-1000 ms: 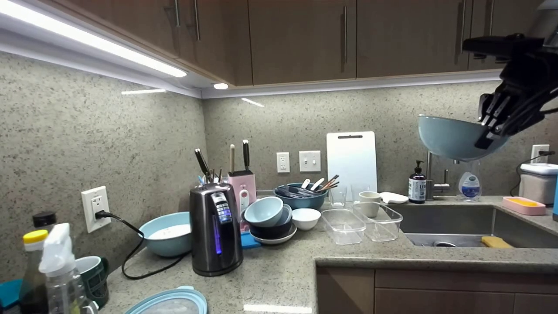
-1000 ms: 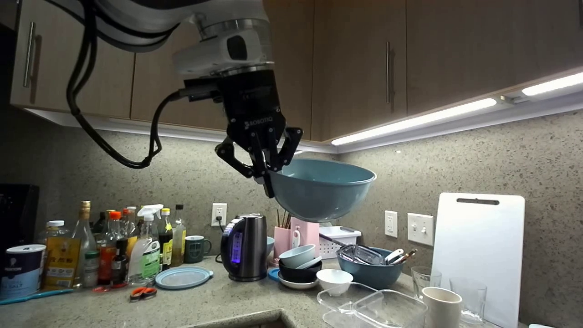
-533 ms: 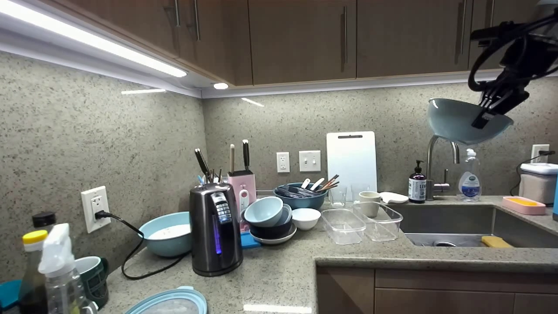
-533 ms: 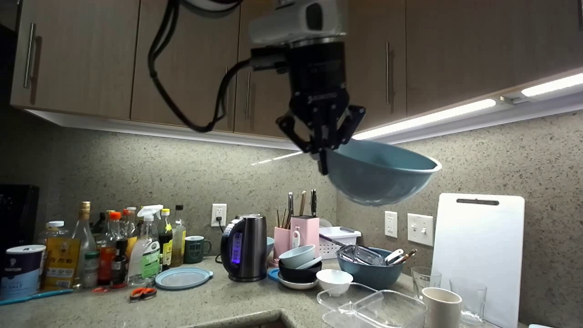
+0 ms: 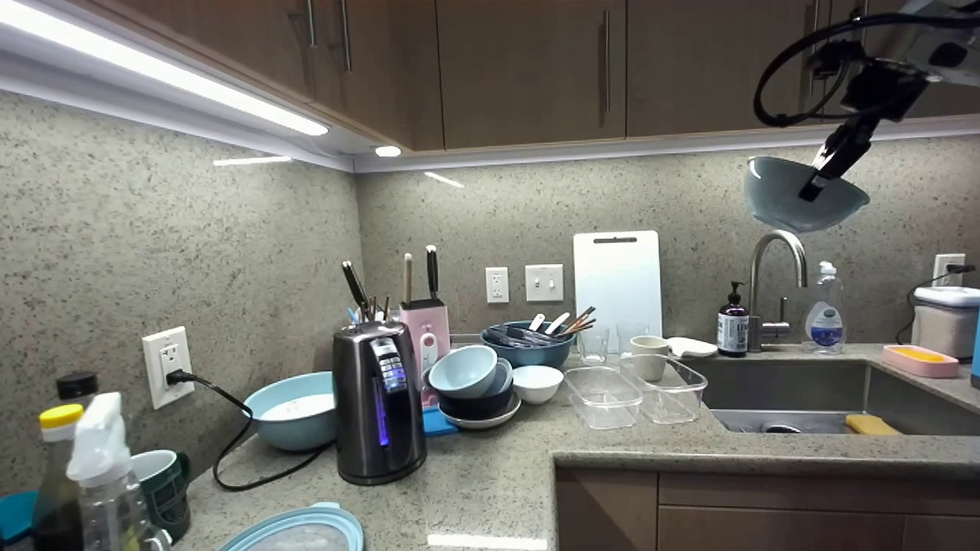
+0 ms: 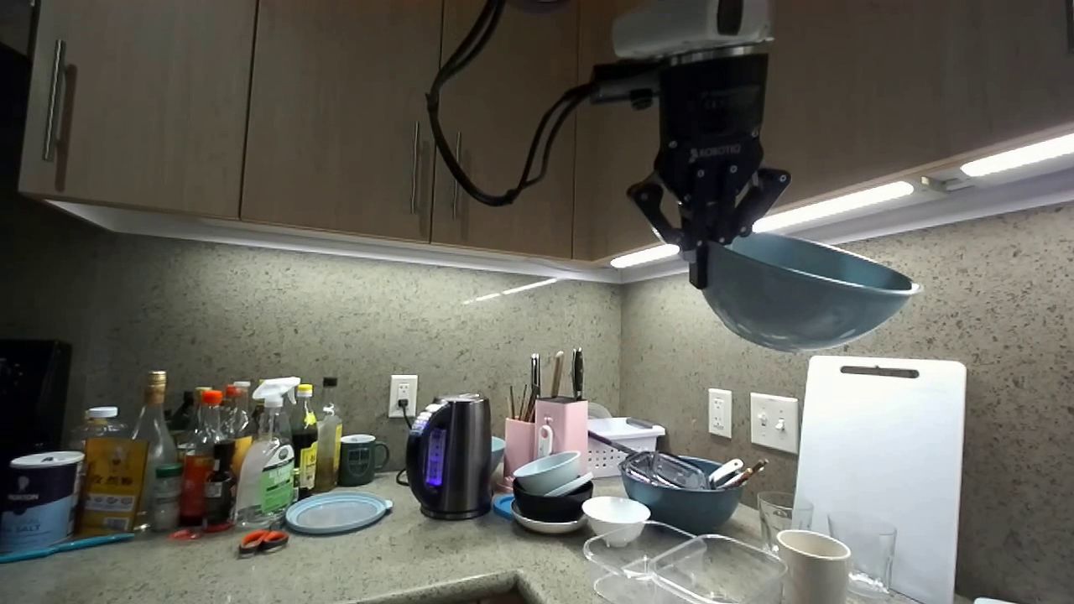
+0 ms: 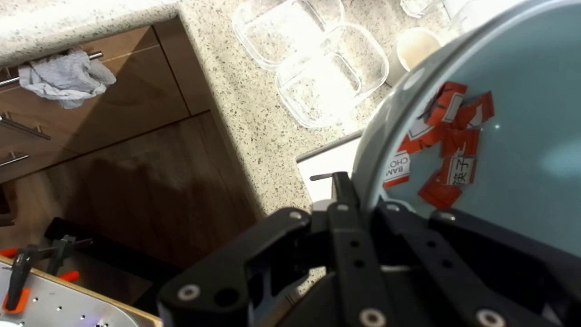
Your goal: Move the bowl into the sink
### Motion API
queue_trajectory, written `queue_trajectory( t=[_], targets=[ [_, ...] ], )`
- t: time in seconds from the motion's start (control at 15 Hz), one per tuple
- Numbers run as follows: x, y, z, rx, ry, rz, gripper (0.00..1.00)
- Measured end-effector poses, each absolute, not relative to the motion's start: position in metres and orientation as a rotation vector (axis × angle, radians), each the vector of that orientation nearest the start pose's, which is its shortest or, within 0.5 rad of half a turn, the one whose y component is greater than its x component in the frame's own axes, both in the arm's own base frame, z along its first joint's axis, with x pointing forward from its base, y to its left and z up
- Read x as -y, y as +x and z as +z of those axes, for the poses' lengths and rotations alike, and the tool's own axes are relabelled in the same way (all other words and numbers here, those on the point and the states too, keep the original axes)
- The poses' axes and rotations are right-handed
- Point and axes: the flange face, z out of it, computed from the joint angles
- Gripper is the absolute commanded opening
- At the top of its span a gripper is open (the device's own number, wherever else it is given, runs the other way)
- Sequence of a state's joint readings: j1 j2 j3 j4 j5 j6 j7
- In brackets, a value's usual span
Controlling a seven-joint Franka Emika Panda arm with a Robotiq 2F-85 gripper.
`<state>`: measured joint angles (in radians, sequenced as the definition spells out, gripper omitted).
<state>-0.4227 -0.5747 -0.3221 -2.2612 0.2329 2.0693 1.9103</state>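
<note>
The table (image 5: 490, 476) runs round an inner corner, beyond which the sink (image 5: 792, 385), the destination, is let in between the front and back edges. The bowl (image 6: 805, 300) hangs tilted in the air, well above the table, so grasping and lifting appear complete, with lowering and release outstanding; whether it stands squarely over the sink cannot be told. The tool (image 7: 366, 197) is clamped on the bowl's rim, and several small red wrappers (image 7: 458, 144) lie inside the bowl.

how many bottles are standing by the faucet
2, in an exterior view: a dark pump bottle just left of the faucet in the picture, and a clear bottle to its right. A smaller one could hide behind them.
</note>
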Motion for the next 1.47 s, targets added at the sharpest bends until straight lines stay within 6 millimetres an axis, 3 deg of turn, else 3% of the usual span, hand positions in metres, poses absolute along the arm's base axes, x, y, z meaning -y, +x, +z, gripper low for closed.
queue_trajectory(
  t=[0.33,0.73,1.07,1.47],
  targets=[
    [0.303,0.297,0.592,-2.587,-0.535,-0.051,0.03],
    [0.37,0.294,0.537,-2.646,-0.316,0.184,0.03],
    [0.412,0.314,0.506,-2.697,-0.204,0.23,0.06],
    [0.42,0.323,0.504,-2.716,-0.197,0.218,0.03]
  ],
)
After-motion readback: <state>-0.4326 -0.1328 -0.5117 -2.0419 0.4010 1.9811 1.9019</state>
